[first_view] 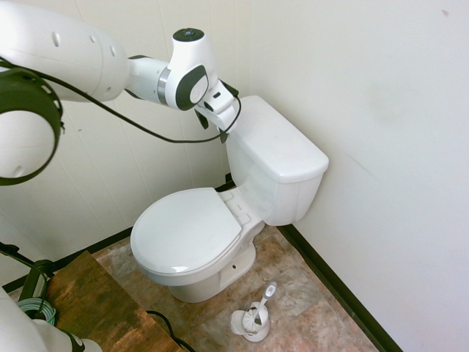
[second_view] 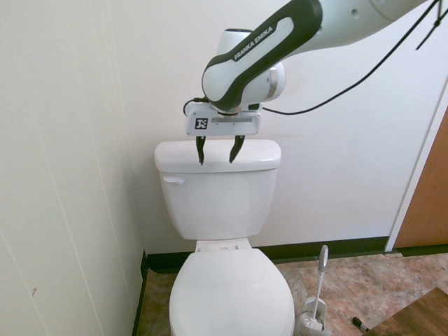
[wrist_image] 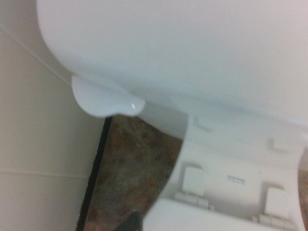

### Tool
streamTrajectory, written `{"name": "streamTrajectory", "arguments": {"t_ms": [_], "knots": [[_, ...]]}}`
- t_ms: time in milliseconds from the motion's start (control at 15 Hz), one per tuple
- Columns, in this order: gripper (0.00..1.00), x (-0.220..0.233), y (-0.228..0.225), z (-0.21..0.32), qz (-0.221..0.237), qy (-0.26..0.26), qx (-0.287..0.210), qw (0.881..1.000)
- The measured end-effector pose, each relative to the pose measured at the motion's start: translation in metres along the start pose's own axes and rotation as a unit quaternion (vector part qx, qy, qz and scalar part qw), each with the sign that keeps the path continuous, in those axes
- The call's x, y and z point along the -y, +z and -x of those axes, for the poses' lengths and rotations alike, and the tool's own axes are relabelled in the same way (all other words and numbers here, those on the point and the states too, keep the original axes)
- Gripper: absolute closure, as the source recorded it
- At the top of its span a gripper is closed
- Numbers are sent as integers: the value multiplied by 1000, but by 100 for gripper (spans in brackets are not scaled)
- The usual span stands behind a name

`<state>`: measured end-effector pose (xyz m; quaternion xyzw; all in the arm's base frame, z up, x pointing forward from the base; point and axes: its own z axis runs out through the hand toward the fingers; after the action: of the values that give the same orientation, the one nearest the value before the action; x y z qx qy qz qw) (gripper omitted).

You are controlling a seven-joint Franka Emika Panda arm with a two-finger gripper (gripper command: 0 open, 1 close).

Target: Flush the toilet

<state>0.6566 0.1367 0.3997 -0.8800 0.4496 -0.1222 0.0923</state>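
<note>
You had the toilet [second_view: 222, 210] standing in a corner of the room, its tank backed against the far wall [second_view: 336, 161] and its side close to the panelled wall [second_view: 63, 175] on the left in the second exterior view. The seat lid [first_view: 187, 229] was down, covering the bowl on the near side, and the tank lid [first_view: 282, 143] sat flat on the tank. The floor [first_view: 300, 293] around the base was brown and mottled, edged by a dark baseboard [second_view: 329, 246].

Your arm [second_view: 280, 42] came in from the upper right in the second exterior view and bent down in front of the tank. Its pincer [second_view: 218, 150] pointed steeply downward, hanging just in front of the tank at the height of its lid, with the two dark fingers [second_view: 201, 150] standing well apart and nothing between them. Whether the tips touched the lid you could not tell from these views.

The brush [second_view: 316, 297] stood in its holder on the floor, to the right of the bowl in the second exterior view and well apart from the pincer.

The flush lever [second_view: 173, 180] sat on the front of the tank at its upper left corner, below and to the left of the pincer. In the wrist view the lever [wrist_image: 107, 102] showed as a rounded white paddle jutting from under the lid's edge, with the seat hinges [wrist_image: 193, 183] nearby.
</note>
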Motion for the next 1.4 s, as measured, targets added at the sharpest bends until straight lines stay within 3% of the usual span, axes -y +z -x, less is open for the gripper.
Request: {"name": "streamTrajectory", "arguments": {"t_ms": [333, 533, 867, 933, 1400], "knots": [[0, 51, 17, -13, -27, 10, -2, 1000], [0, 72, 28, 6, -35, 1, 12, 999], [0, 83, 50, 9, -32, -2, 22, 999], [100, 83, 57, 8, -30, -2, 24, 999], [100, 89, 80, 8, -28, 0, 37, 999]]}}
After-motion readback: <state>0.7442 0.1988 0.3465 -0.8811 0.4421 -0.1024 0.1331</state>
